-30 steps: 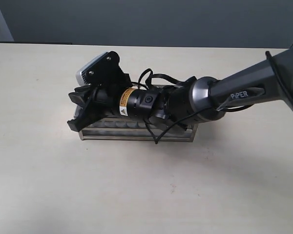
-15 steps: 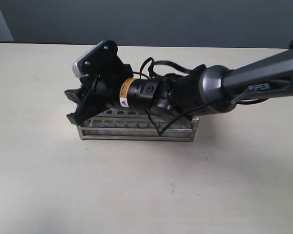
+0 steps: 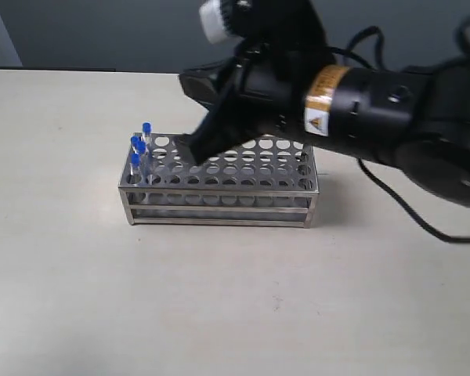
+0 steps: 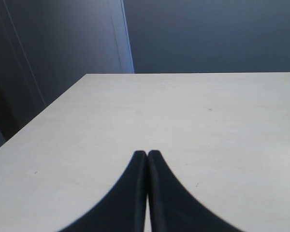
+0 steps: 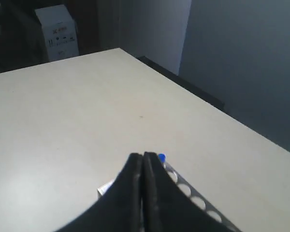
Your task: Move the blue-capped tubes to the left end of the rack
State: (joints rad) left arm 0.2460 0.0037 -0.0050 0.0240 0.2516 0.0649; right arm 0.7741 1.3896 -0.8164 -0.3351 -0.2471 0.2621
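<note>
The steel rack stands on the table, and several blue-capped tubes stand upright in the holes at its left end. My right gripper hangs above the left half of the rack's top plate, just right of the tubes and clear of them. It is shut with nothing between its fingers. In the right wrist view the shut right gripper covers most of the rack, with one blue cap showing beside the fingertips. My left gripper is shut and empty over bare table, away from the rack.
The pale table spreads around the rack on all sides. Its far edge meets a dark wall. A white box stands beyond the table's edge in the right wrist view.
My right gripper has lifted up and drawn back to the right from the rack's left end, and its jaws have shut. The blue-capped tubes there are now uncovered.
</note>
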